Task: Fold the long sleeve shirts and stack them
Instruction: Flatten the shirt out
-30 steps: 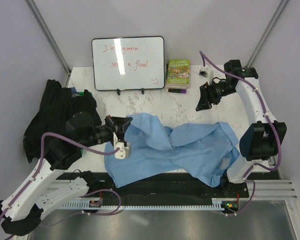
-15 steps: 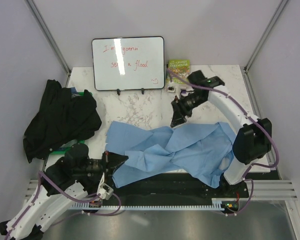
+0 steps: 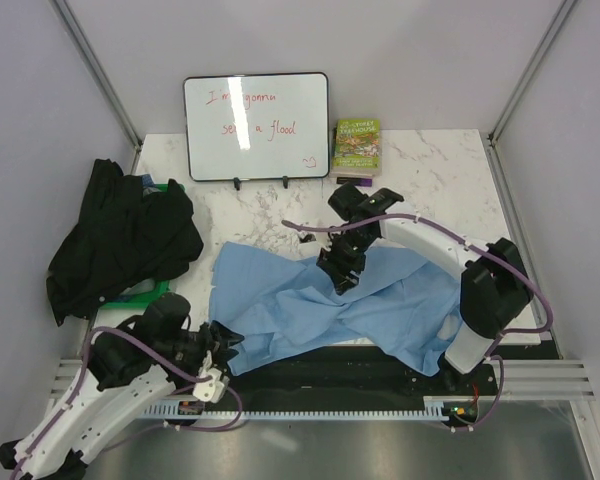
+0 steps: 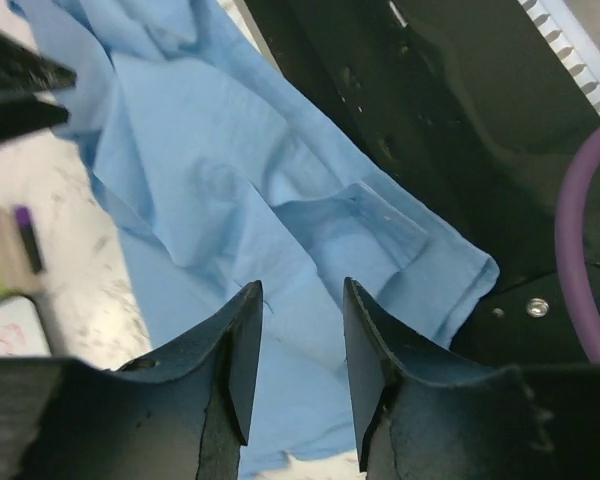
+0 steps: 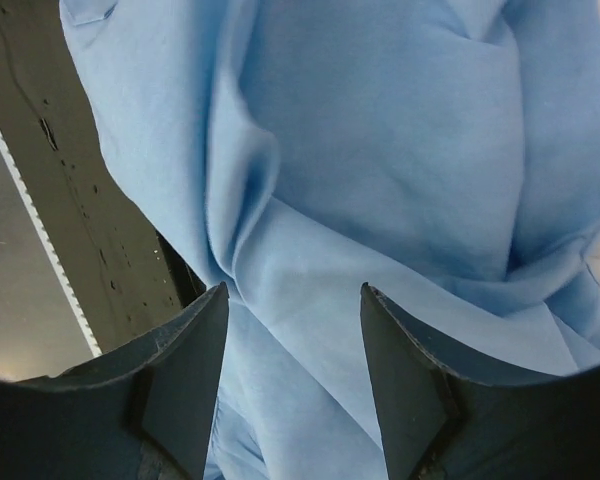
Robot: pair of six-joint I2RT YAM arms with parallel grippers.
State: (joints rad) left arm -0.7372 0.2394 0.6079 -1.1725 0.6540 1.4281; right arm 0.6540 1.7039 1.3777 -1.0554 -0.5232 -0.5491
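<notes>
**Both sets of jaws open, nothing held**

Left gripper (image 4: 302, 300): jaws stood apart, nothing between them. Beyond the tips lay the light blue shirt (image 4: 230, 190), its folded corner reaching over the black base plate (image 4: 450, 90) at the near table edge.

Right gripper (image 5: 292, 300): jaws parted, empty, pointing down at creased blue cloth near the shirt's middle. Could not tell whether the tips touched the cloth.

Top view: blue shirt lay crumpled across the near half of the marble table (image 3: 440, 160), one part hanging over the front edge. Black shirt (image 3: 120, 240) was heaped at the left edge, apart from the blue one. Whiteboard (image 3: 257, 125) and green-covered book (image 3: 357, 147) stood at the back.
</notes>
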